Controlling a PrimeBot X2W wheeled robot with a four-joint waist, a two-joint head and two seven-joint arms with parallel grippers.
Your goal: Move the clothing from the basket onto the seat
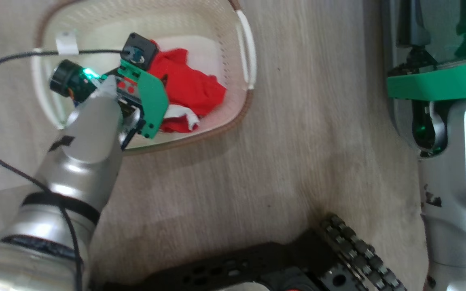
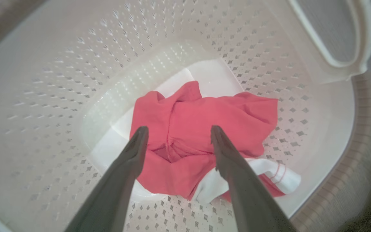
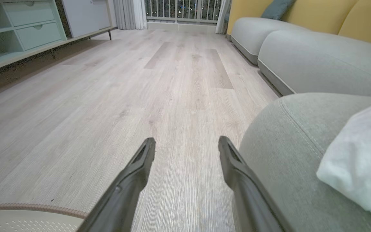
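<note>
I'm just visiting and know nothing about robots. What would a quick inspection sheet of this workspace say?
Surface: pale wood-look floor.
Job's things: red clothing and a white striped piece in the basket; white garment on the seat.
Clutter: nothing seen.
End effectors: left end effector open over the red clothing; right end effector open beside the seat.
Cables: black cable crossing the basket rim.
Surroundings: sofa, cabinet.

Red clothes (image 2: 201, 129) bunched up in the basket (image 2: 60, 96)
They're crumpled on the floor of the cream, holey basket with a white red-striped piece (image 2: 280, 175) poking out underneath. Another white garment (image 3: 359, 161) lies on the rounded grey-green seat (image 3: 285, 145).
</note>
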